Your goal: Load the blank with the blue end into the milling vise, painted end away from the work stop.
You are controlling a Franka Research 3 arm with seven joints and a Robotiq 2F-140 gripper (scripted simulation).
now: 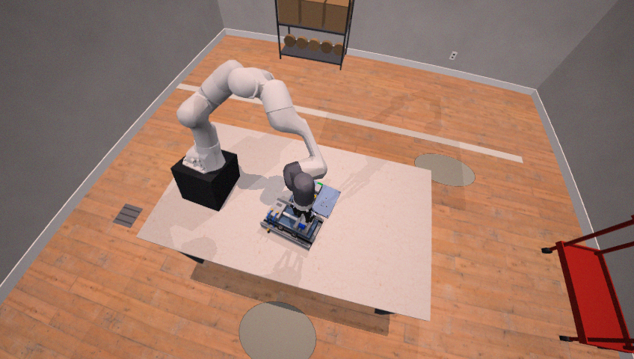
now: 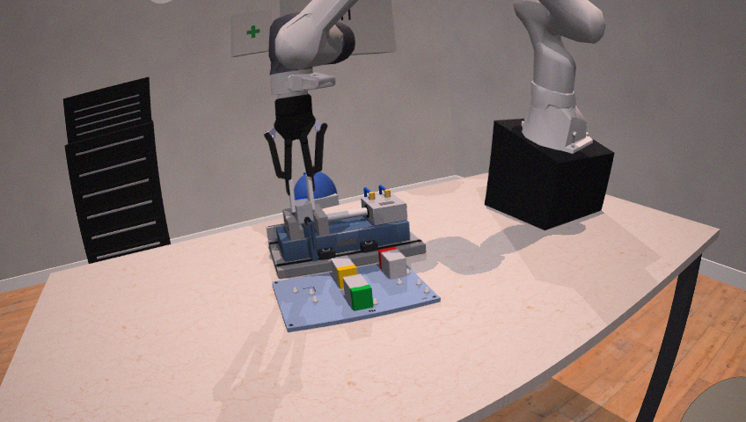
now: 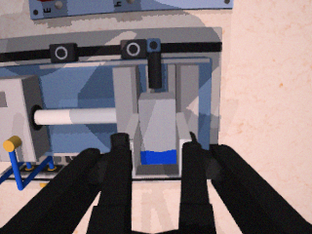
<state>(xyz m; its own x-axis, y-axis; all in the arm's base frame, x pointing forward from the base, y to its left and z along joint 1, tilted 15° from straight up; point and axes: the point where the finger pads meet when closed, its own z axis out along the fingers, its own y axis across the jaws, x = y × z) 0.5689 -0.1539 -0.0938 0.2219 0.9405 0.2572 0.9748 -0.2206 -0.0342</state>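
Blue paint marks the 6 o'clock end of the blank (image 1: 302,226) (image 2: 304,210) (image 3: 157,124) in the wrist view. The blank is located in the milling vise (image 1: 288,232) (image 2: 342,241) (image 3: 78,88), between its two clamping blocks. The gripper (image 1: 303,219) (image 2: 302,203) (image 3: 158,127) points downward above the vise; its jaws are open around the blank, with a gap on each long side. Full seating and exact contact cannot be determined.

Wrist view, relative to the blank:
- 12 o'clock: work stop (image 3: 155,73), at the unpainted end.
- 3 o'clock: the fixed block (image 3: 186,83), alongside.
- 9 o'clock: the moving block (image 3: 126,88), joined to a pale shaft (image 2: 345,214) (image 3: 73,116).
- 9 o'clock: hose block (image 2: 384,207) (image 3: 12,117), with blue hoses.

Exterior view: the infeed plate (image 1: 328,200) (image 2: 314,313) (image 3: 97,9) lies near the vise, toward 6 o'clock. It carries three blanks. The yellow-ended blank (image 2: 343,274) is at 11 o'clock from the green-ended blank (image 2: 361,296); the red-ended blank (image 2: 392,263) is at 1 o'clock from the green one.

The desk (image 1: 377,222) (image 2: 157,339) (image 3: 268,97) supports vise and plate. The black pedestal (image 1: 202,191) (image 2: 549,188) stands at 10 o'clock from the vise in the top view.
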